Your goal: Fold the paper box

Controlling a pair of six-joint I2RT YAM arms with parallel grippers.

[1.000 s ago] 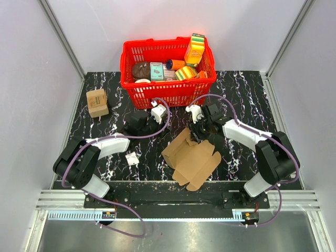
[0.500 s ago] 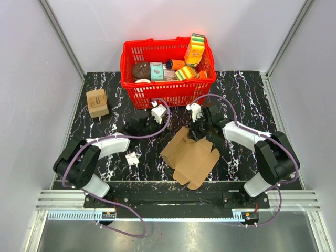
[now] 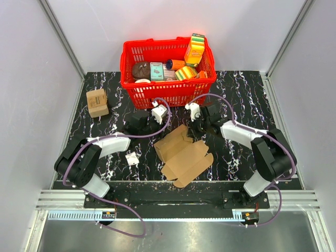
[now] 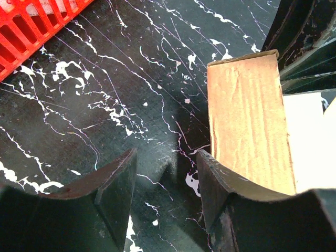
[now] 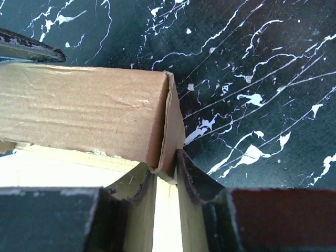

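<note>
1. The plain brown cardboard paper box (image 3: 181, 155) lies at table centre, between the two arms and just near-side of the basket. It is a partly formed open tray with notched flaps splayed out on the near side.
2. The far and left sides are off the surface: walls are raised there. The right wrist view shows a doubled edge at that corner.
3. Right gripper (image 5: 164, 168): jaws nearly closed, pinching that doubled cardboard edge between the fingertips. It has hold of the box's far flap.
4. Left gripper (image 4: 167, 157): jaws about half open with nothing between them, only bare table. A raised cardboard flap stands just outside its right finger; I can't tell whether they touch.
5. Progress, as I judge it: early. One flap is lifted and gripped, walls are standing and a tray shape is partly formed, but nothing is tucked. Left to do: finish raising the side panels, fold the end flaps and lock the tabs.
6. Surroundings: black white-veined marble-pattern table (image 3: 236, 89); a red plastic mesh basket (image 3: 168, 94) of colourful packages at the far side; a small tan cube-shaped box (image 3: 97, 102) far left, well apart; a small white scrap (image 3: 132, 158) by the left arm.
</note>
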